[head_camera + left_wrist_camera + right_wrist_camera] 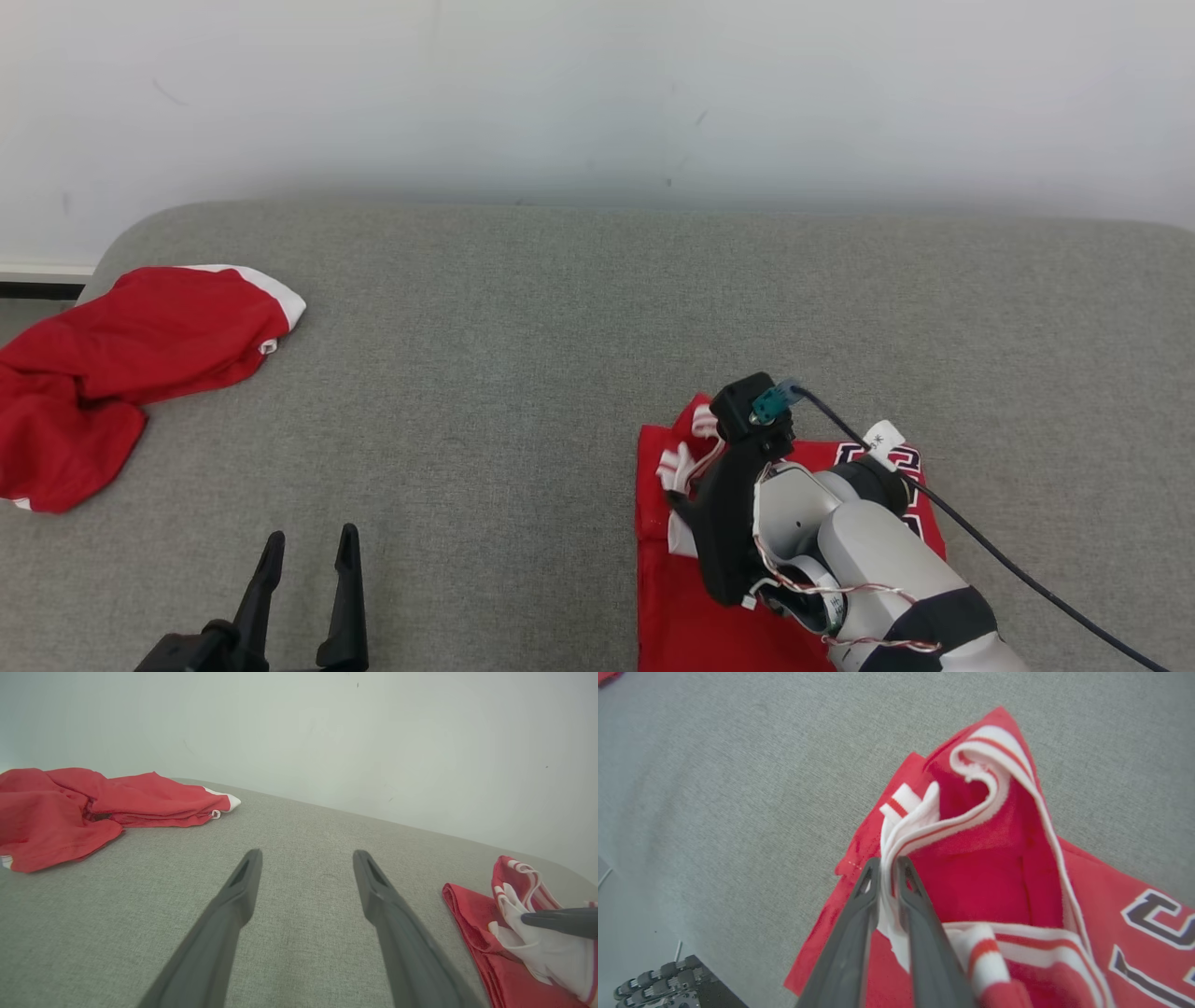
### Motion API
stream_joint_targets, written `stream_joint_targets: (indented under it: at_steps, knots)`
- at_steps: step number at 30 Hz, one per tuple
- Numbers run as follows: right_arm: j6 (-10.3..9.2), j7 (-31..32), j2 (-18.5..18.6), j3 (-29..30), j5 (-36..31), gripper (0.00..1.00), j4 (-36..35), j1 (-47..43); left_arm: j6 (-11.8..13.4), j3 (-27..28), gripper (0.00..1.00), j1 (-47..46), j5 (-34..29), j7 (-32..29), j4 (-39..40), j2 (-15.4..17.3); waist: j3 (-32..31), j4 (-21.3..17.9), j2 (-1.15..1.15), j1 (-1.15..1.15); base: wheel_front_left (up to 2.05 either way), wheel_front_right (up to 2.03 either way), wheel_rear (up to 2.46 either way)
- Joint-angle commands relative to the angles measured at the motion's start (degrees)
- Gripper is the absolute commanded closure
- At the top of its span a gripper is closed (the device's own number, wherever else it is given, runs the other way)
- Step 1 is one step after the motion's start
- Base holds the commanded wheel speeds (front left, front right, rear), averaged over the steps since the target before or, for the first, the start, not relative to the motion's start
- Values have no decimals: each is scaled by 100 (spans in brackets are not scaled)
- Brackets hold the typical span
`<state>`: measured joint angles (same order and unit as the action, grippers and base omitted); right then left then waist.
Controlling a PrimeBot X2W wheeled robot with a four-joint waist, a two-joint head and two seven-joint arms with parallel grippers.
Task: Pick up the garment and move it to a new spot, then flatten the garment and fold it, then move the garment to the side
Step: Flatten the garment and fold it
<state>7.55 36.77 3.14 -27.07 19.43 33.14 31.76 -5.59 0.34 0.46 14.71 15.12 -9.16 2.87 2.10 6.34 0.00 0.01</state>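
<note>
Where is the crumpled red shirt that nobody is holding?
In the head view the crumpled red shirt lies at the left edge of the grey cushion, up and left of the left gripper, far from the lettered jersey on the right.

Garment: a red jersey, which I see folded into a flat rectangle on the grey surface, at the near right of my head camera.
Trim: white ribbing with a red stripe, bunched and raised off the top layer.
Lettering: dark with a white outline, facing up.
Hold: right gripper pinches the trim.
</note>
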Motion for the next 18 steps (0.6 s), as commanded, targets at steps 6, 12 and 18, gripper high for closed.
stream_joint_targets:
  at_steps: [6,12,18]
  knots:
    - [-15,-703,-18,17,1231,0,-397,298,39,10,0,-15,70,1,-28,3,-48,-14,0,-1,0,0,0]
    - [-15,-1389,270,672,931,0,-597,207,36,67,0,122,6,2,-15,3,-195,-133,0,-1,0,0,0]
    - [-14,-1883,708,1439,213,0,-800,-508,38,67,0,220,29,1,7,3,-319,-281,0,-1,0,0,0]
